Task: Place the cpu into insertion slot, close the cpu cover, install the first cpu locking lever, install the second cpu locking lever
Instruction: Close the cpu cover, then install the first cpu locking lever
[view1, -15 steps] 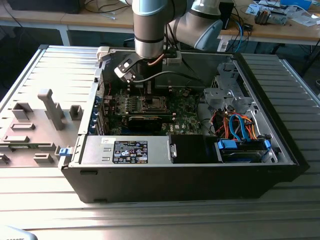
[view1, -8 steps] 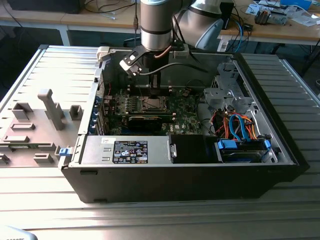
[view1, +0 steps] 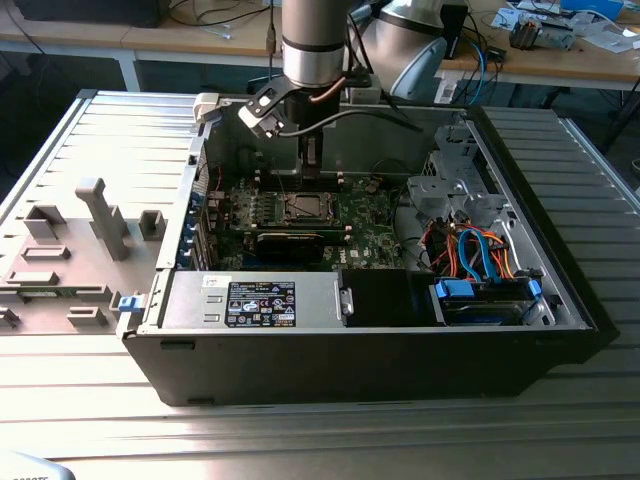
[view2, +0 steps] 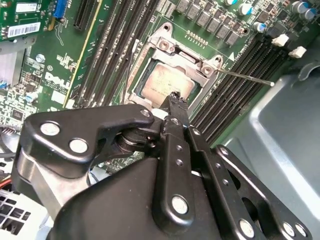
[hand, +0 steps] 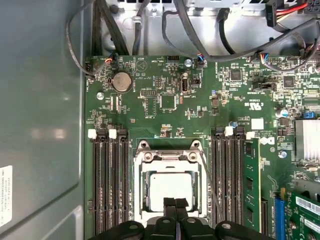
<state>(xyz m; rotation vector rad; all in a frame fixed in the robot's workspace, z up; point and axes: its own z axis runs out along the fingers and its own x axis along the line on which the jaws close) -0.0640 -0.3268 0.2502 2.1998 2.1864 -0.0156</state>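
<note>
Pretty soft, even light from above in the exterior view. The ribbed worktop (view1: 90, 420) picks up a pale sheen around 7 o'clock, the case front (view1: 350, 360) at 6 sits in shadow, and inside is dim. First wrist view: glare washes the cpu (hand: 171, 187) nearly white. Second wrist view: the black gripper (view2: 175, 99) just has tiny highlights on its rivets.

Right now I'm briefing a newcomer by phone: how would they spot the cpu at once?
Look inside the open black computer case at the green circuit board on its floor. Between two banks of long black slots lies the silver-rimmed insertion slot. The cpu is the pale, flat square in its middle, plain and larger than the dark chips nearby.
</note>
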